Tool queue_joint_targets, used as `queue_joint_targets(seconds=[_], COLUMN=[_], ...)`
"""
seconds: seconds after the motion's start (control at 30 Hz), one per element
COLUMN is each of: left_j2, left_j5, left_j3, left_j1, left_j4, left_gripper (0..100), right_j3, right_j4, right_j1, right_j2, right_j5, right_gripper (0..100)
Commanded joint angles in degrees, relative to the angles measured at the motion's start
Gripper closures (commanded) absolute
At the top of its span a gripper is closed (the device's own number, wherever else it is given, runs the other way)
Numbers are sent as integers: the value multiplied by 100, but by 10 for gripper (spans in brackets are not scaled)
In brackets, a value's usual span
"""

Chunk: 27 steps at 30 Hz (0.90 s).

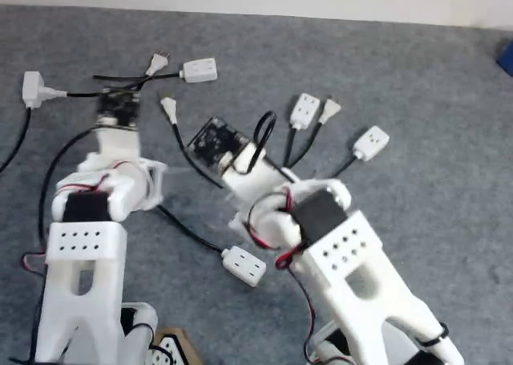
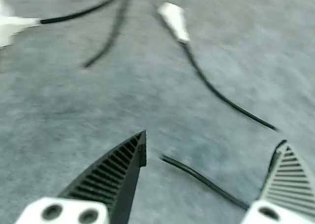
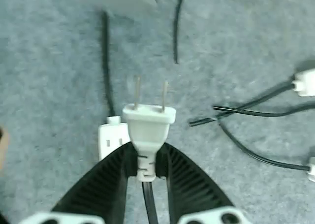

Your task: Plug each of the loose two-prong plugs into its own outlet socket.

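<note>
Right claw (image 3: 146, 150): closed on the held plug (image 3: 149, 118), a white two-prong plug gripped by its neck. The prongs are pointed away from the claw.
Held cord (image 3: 147, 204): black, run back from the held plug between the two fingers.
Near socket (image 3: 109, 138): a white outlet socket laid on the gray tabletop (image 3: 54, 76) just beside the held plug's body, close to one fingertip. The two do not touch.
Left claw (image 2: 214, 140): open, with the jaws set wide apart and nothing gripped. It is held above the tabletop.
Low cord (image 2: 202, 180): a black cord seen on the tabletop between the left claw's fingers.
Loose plug (image 2: 173, 19): white, laid well ahead of the left claw, its cord trailed back toward one finger.
Forward socket (image 1: 304, 108): laid ahead of the right claw, with the forward plug (image 1: 330, 108) just beside it.
Outer socket (image 1: 371, 142): laid farther out to the side of the right claw, apart from the others.
Rear socket (image 1: 243, 265): laid behind the right claw, beside that arm.
Far socket (image 1: 200, 70): laid ahead of the left claw, near the far plug (image 1: 158, 62) but apart from it.
Middle plug (image 1: 168, 107): laid between the two claws, unplugged.
</note>
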Motion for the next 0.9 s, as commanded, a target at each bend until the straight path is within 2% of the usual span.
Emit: queue_joint_targets(seconds=[0.0, 0.13, 0.33, 0.53, 0.87], left_j2=[-75, -84, -84, -84, -84], left_j5=[26, 9, -105, -123, -325], left_j3=[-954, -1490, -1552, -1077, -84], left_j1=[532, 567, 840, 1455, 1437], left_j4=[1327, 1829, 1934, 1679, 1204], left_gripper=[614, 611, 611, 614, 614], right_j3=[330, 1059, 1367, 1244, 1077], right_j4=[-356, -963, -1279, -1279, -1165], right_j1=[-321, -321, -321, -338, -233], right_j2=[-207, -251, -259, -259, -259], right_j5=[-132, -141, -149, -615, -615], right_gripper=[991, 991, 991, 991, 990])
